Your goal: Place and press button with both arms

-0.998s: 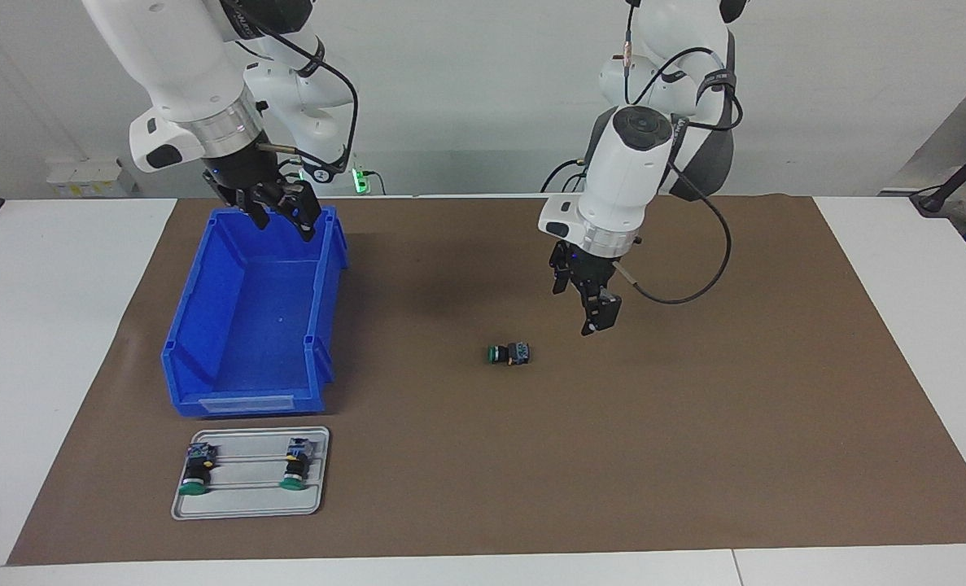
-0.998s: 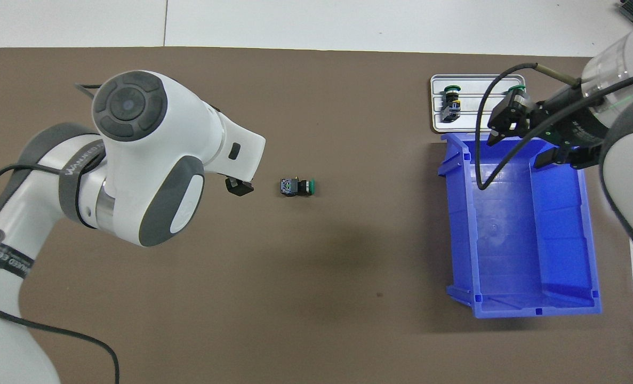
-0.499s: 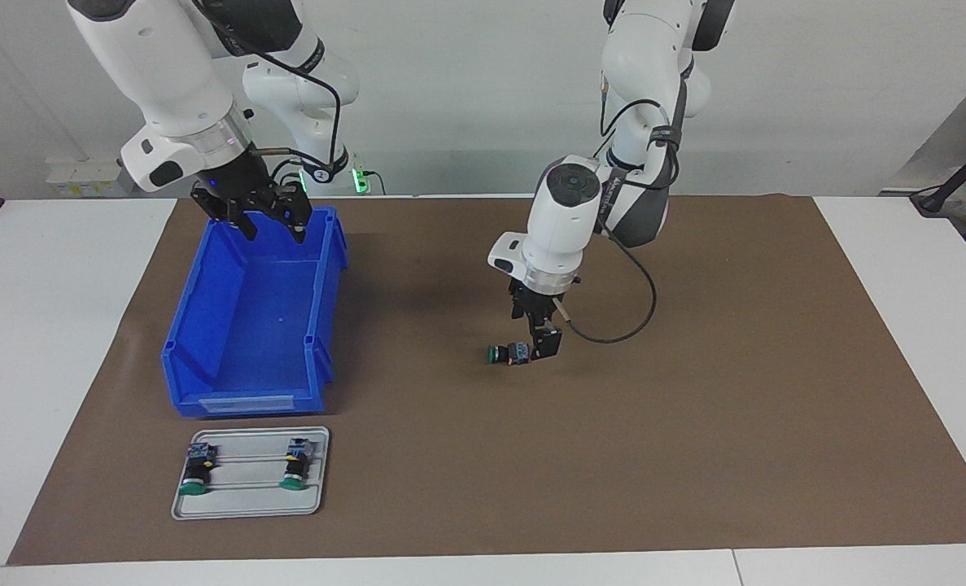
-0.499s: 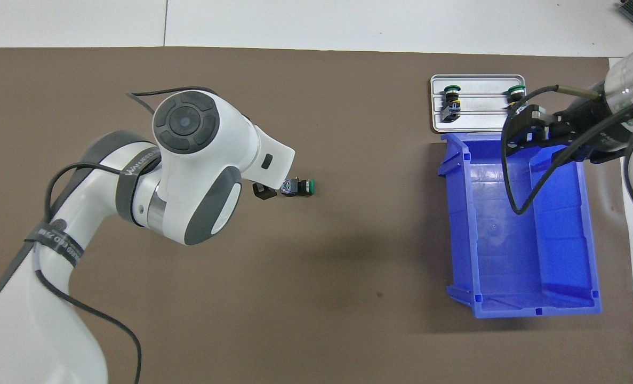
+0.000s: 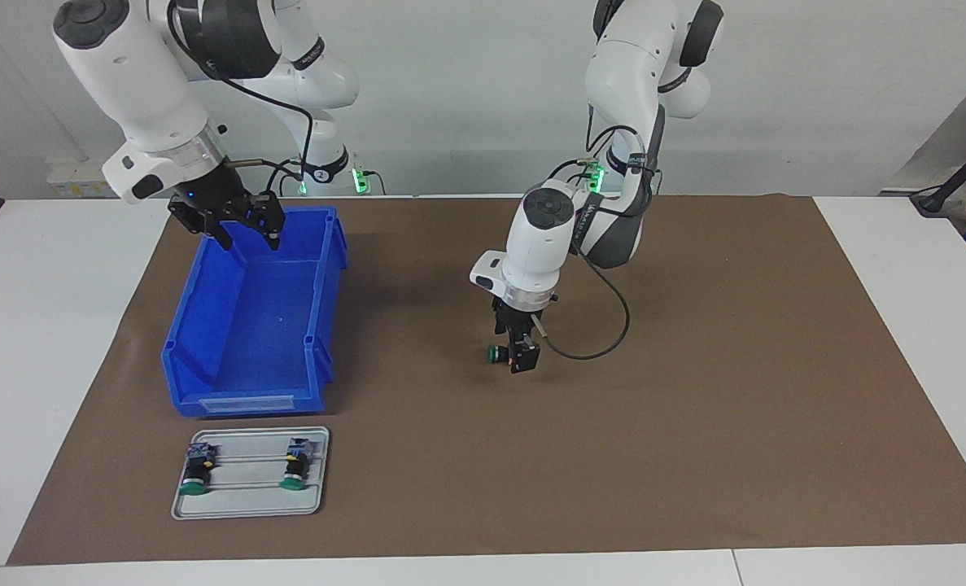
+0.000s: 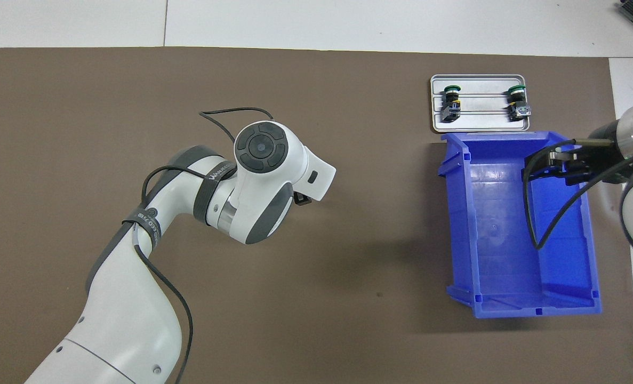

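The button [image 5: 496, 353] lies on its side on the brown mat, green cap pointing toward the right arm's end of the table. My left gripper [image 5: 518, 356] is down at the mat, open, and straddles the button's black body. One finger [image 5: 525, 359] stands in front of the body and only the cap shows. In the overhead view the left arm's wrist hides the button and just a bit of the left gripper [image 6: 301, 198] sticks out. My right gripper [image 5: 248, 238] hangs open and empty over the end of the blue bin [image 5: 332, 285] farther from the robots, and shows again [image 6: 557, 162] from overhead.
The blue bin [image 6: 457, 224] holds nothing. A grey tray [image 5: 246, 500] lies just past its farther end, also seen from overhead [image 6: 481, 122]. Two like buttons [image 5: 194, 472] [image 5: 294, 465] lie on the tray. The brown mat covers most of the table.
The left arm swung in and came down, bringing its gripper from beside the button to around it. The right gripper drew back a little, still over the bin.
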You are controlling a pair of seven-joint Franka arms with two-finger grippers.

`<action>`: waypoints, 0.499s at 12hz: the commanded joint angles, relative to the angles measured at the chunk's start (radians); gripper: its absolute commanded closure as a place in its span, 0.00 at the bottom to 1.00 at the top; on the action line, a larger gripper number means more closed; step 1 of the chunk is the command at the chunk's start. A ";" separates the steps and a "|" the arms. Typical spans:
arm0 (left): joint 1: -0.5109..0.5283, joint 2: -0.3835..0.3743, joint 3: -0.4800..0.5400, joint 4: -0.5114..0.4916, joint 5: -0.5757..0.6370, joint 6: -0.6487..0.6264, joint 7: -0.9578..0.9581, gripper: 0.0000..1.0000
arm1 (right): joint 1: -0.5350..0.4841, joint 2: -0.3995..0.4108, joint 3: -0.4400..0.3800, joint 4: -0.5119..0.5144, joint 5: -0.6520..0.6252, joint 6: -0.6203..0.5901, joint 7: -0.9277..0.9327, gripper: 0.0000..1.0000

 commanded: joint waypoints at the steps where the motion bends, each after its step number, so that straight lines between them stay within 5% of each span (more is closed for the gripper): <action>1: -0.014 0.019 0.015 -0.017 -0.004 0.060 -0.012 0.07 | -0.003 -0.051 0.007 -0.045 -0.042 0.016 -0.018 0.22; 4: -0.028 0.033 0.015 -0.051 0.001 0.083 -0.027 0.08 | -0.009 -0.055 0.007 -0.042 -0.079 0.009 -0.048 0.03; 6: -0.030 0.029 0.015 -0.076 0.002 0.083 -0.030 0.08 | -0.010 -0.053 0.008 -0.038 -0.074 0.011 -0.049 0.02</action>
